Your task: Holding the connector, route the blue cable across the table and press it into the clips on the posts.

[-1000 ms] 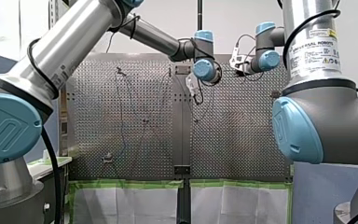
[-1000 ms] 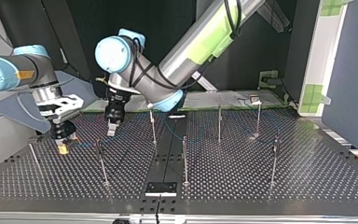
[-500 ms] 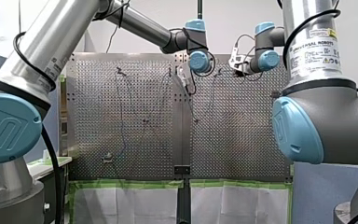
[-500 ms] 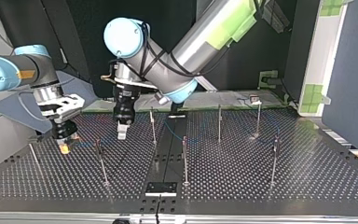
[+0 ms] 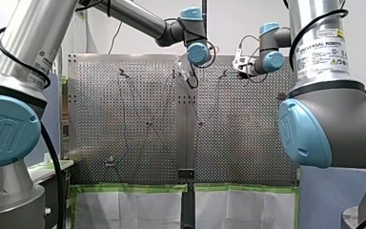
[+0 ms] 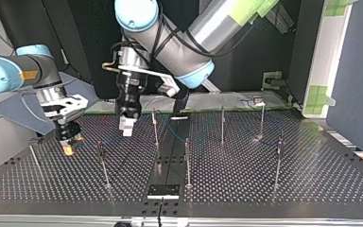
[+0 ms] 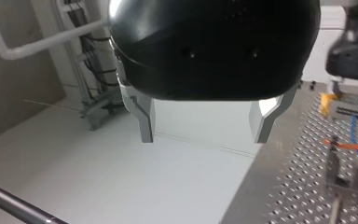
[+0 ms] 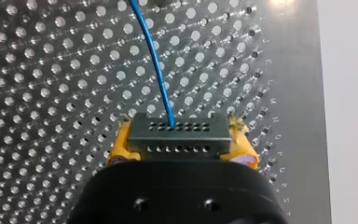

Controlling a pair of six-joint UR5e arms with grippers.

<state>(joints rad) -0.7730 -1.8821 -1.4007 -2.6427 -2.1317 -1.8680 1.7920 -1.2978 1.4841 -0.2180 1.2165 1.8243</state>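
My right arm (image 6: 9,75) comes in at the top view's left. The right jaws are closed on the connector (image 8: 178,136), a grey block with two rows of small holes, pinched at its ends between yellow pads (image 8: 121,148). It is held low over the perforated counter (image 8: 51,93), close to the counter's left side edge in the top view. In the right wrist view that edge runs just beside the connector, with a pale bare surface past it, so there is little room on that side.

The blue cable (image 8: 157,65) leaves one of the connector's holes and runs in a gentle curve ahead of the jaws across the counter. In the top view it heads right toward the nearest post (image 6: 102,163). Faint blue stretches show among the posts further right, though whether the cable sits in any clip there is too fine to tell.

My left arm (image 6: 203,33) reaches in from the right of the top view's top edge, past the middle. The left jaws are open and empty, metal fingers (image 7: 144,119) spread wide, above the far part of the counter between that post and the next one (image 6: 155,128). In the left wrist view a forked clip (image 7: 342,179) stands beside the jaws, with the cable running close by it. The near half of the counter is open, its slim posts standing well apart.
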